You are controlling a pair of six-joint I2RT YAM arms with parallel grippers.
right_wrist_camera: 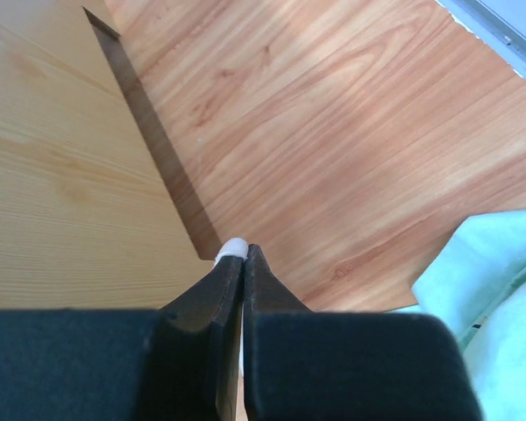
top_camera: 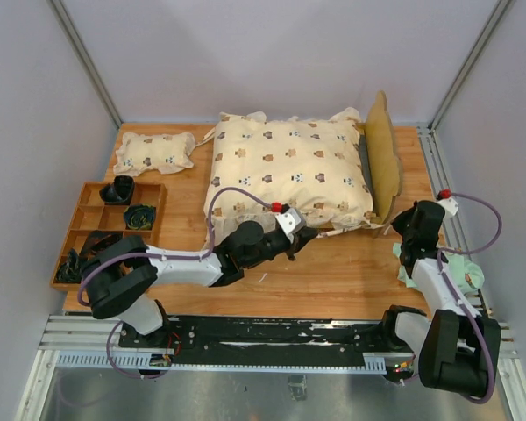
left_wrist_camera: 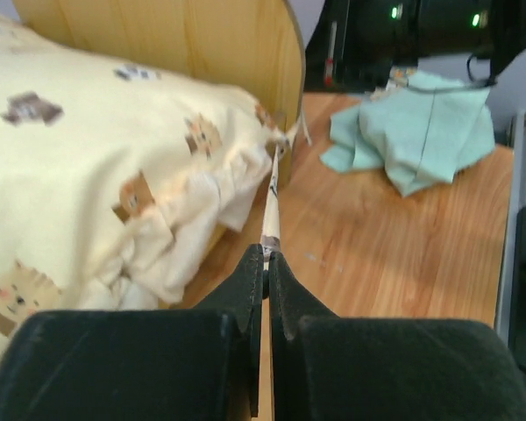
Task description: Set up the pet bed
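The quilt (top_camera: 285, 167) lies on the pet bed (top_camera: 384, 153), tray (top_camera: 92, 210) to its left.

Top external: high in front of the pet bed (top_camera: 384, 162), looks down over the whole table (top_camera: 333, 281).
Left wrist: low, close, faces the headboard (left_wrist_camera: 202, 39) across the bed's near side.
Right wrist: very close, outside the headboard, looking down.
All three share the headboard and the mint cloth (right_wrist_camera: 500, 281).
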